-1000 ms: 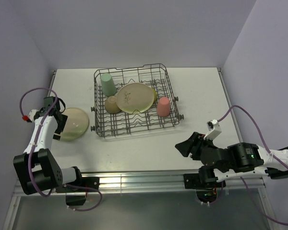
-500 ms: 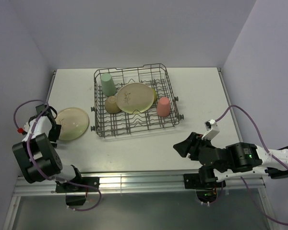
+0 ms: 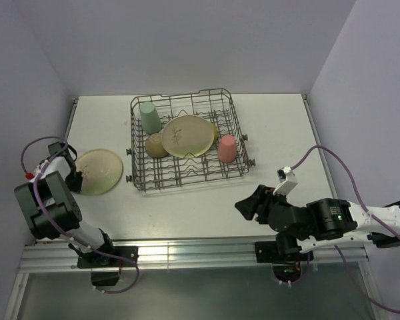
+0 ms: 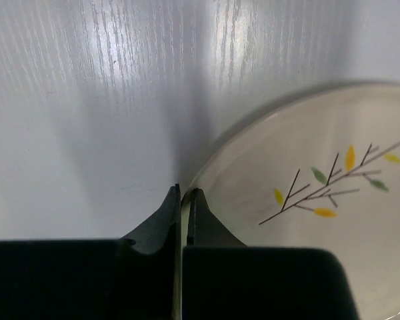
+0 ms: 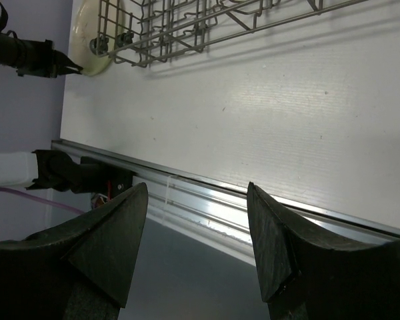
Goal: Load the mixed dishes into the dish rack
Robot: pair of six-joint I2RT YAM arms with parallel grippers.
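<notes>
A cream plate [image 3: 100,171] with a leaf sprig [image 4: 333,183] lies flat on the table, left of the dish rack [image 3: 139,175]. My left gripper [image 3: 75,179] [image 4: 183,193] is at the plate's left edge, shut on its rim, which shows as a thin strip between the fingers. The rack holds a mint-green cup [image 3: 149,117], a second cream plate [image 3: 187,135] leaning upright, a tan bowl [image 3: 155,145] and a coral-pink cup [image 3: 227,148]. A lime-green edge [image 3: 215,131] peeks from behind that plate. My right gripper [image 3: 250,208] [image 5: 197,190] hangs open and empty over the table's front edge.
The metal rail [image 3: 187,250] runs along the table's near edge. Purple walls close in the back and both sides. The right wrist view shows the rack's wire side, the plate [image 5: 90,27] and my left gripper [image 5: 67,67] far off.
My left gripper went from open to shut on the plate's left rim after the arm came down toward the table. The right arm edged slightly left.
</notes>
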